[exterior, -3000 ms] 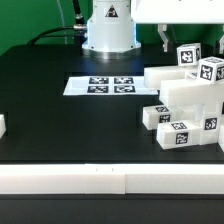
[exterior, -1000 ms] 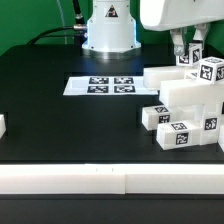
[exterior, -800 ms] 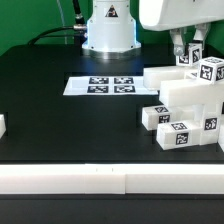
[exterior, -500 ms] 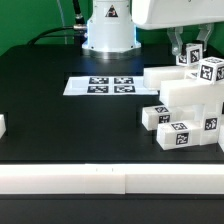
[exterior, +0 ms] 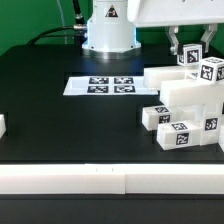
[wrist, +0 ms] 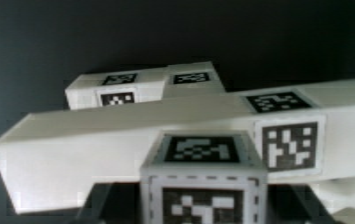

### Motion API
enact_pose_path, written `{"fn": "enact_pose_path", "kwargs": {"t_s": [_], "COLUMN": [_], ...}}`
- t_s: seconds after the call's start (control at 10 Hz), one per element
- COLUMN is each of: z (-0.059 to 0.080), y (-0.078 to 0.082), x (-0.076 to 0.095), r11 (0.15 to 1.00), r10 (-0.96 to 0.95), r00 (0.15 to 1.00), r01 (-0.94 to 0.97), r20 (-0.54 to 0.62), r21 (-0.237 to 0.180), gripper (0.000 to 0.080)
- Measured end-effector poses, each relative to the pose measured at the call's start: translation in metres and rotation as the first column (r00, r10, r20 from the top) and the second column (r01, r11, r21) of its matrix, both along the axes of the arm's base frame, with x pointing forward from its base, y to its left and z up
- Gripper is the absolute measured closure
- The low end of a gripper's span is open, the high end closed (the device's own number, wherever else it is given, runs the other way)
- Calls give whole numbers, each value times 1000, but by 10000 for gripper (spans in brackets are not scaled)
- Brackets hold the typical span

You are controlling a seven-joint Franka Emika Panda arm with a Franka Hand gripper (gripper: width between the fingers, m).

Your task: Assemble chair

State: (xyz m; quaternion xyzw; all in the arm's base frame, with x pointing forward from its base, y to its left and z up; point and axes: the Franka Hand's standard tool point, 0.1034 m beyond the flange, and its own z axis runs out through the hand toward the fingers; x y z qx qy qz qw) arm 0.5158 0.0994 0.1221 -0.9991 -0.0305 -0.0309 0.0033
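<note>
The chair's white tagged parts stand clustered at the exterior view's right: a seat block (exterior: 185, 95) with an upright leg (exterior: 190, 57) on top and another tagged post (exterior: 212, 70) beside it. My gripper (exterior: 190, 50) comes down from above and is shut on that upright leg, one dark finger on each side. In the wrist view the leg's tagged end (wrist: 204, 190) sits between the dark fingers (wrist: 112, 205), with the gripper (wrist: 204, 208) closed on it and the seat block (wrist: 138, 130) beyond.
More tagged white chair pieces (exterior: 172, 128) lie in front of the seat block. The marker board (exterior: 102, 85) lies at the table's middle before the robot base (exterior: 108, 30). A small white part (exterior: 2, 125) shows at the left edge. A white rail (exterior: 100, 178) runs along the front.
Three seconds ago the gripper hung open around the leg at the same height; it has closed on it. In the last second the hand's body shifted slightly on the level; the leg turns with the gripper.
</note>
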Motion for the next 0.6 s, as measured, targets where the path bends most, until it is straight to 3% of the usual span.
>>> {"fn": "enact_pose_path", "kwargs": {"t_s": [0.6], "z": [0], "y": [2], "x": [0], "r11": [929], "r10": [-369], "r00": [929], "r01": [369], "r20": [-9], "r21": [25], "gripper": [512]}}
